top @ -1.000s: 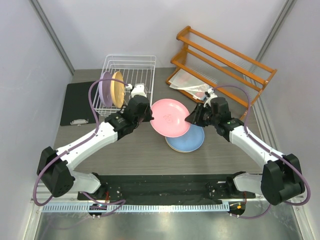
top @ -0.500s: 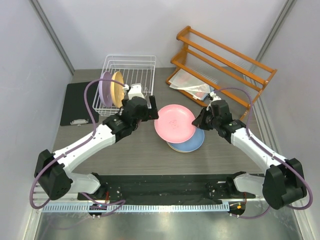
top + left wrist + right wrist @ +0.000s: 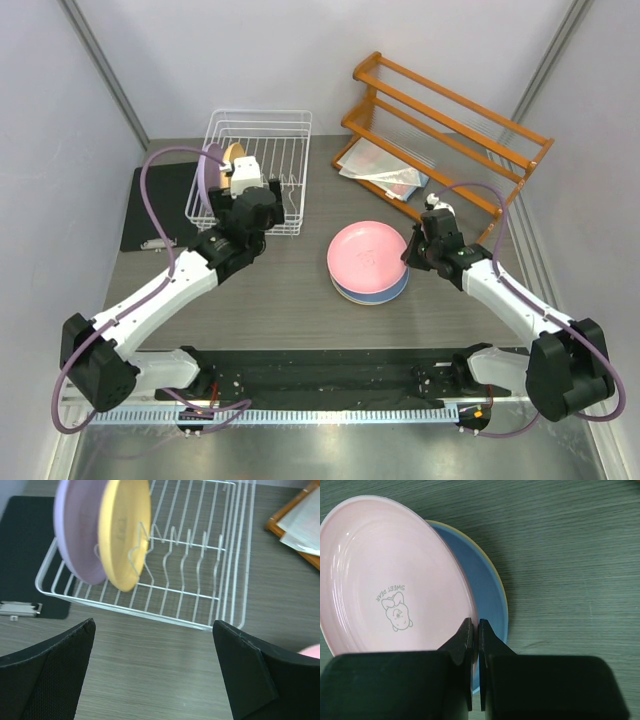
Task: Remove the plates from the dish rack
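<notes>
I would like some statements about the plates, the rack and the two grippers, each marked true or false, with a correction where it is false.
1. Two plates stand upright in the dish rack. True: they are the lilac plate and the yellow plate.
2. The left gripper holds the yellow plate. False: it is open and empty, in front of the dish rack.
3. The pink plate is on top of the light blue plate. True.
4. The right gripper is wide open. False: it is shut on the rim of the pink plate.
</notes>
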`<state>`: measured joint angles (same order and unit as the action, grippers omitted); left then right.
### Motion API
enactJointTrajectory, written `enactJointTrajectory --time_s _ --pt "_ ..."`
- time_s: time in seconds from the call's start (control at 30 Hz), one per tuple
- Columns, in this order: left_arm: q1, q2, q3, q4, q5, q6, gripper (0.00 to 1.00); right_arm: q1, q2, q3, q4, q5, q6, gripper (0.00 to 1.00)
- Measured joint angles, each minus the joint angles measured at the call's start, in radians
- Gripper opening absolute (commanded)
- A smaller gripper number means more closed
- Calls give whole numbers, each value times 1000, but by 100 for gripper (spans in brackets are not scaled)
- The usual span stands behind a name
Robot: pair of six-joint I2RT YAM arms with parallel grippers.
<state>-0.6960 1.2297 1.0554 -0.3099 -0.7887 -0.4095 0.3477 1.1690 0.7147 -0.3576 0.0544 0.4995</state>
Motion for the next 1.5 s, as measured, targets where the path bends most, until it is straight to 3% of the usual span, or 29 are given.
enactJointTrajectory --time_s 0.17,0.43,0.47,0.57,1.07,1.27,1.37,1.4,1.5 --pt "56 19 0 22 -23 49 99 0 21 0 -6 14 0 9" --pt "148 56 5 39 -6 82 100 0 23 0 -14 11 -6 35" --pt "157 63 9 41 -3 85 99 0 23 0 -14 11 -6 51" --pt "180 88 24 51 10 100 99 0 22 0 -18 13 -15 62" --pt "267 304 122 186 22 189 97 0 -92 97 -120 185 -60 68" --pt "315 455 200 258 -28 254 74 0 -68 97 -130 183 -61 68" --pt "332 493 210 280 -42 271 52 0 -64 97 -130 182 -61 68" --pt "333 504 216 283 -47 277 40 0 -62 97 -130 182 -61 68" --pt "337 528 238 298 -61 290 27 0 -51 97 -130 182 -61 68"
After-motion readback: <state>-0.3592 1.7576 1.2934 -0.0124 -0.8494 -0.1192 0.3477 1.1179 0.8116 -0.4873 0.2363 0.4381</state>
